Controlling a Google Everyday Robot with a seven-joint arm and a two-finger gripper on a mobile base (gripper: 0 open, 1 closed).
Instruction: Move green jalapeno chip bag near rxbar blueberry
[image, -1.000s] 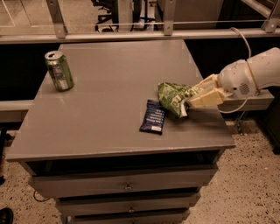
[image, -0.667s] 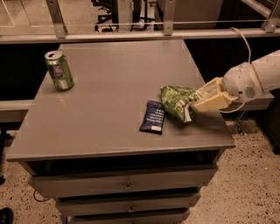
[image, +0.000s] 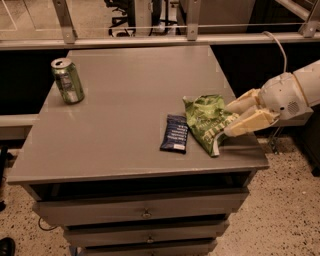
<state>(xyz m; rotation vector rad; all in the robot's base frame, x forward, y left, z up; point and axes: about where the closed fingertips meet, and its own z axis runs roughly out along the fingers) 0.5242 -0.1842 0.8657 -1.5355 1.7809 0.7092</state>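
Note:
The green jalapeno chip bag (image: 206, 121) lies crumpled on the grey table (image: 120, 125), right of centre near the front edge. The rxbar blueberry (image: 175, 133), a flat dark-blue wrapper, lies flat just left of the bag, almost touching it. My gripper (image: 228, 120) reaches in from the right at table height. Its two cream fingers (image: 247, 124) are spread apart, with the bag's right edge between the tips.
A green soda can (image: 67, 81) stands upright at the table's left side. The table has drawers (image: 145, 214) below its front edge. A metal rail (image: 150, 41) runs behind the table. My arm's white wrist (image: 287, 97) hangs past the table's right edge.
The bag and my gripper have shifted a little to the right and toward the front edge. The bag now lies lower and flatter beside the bar.

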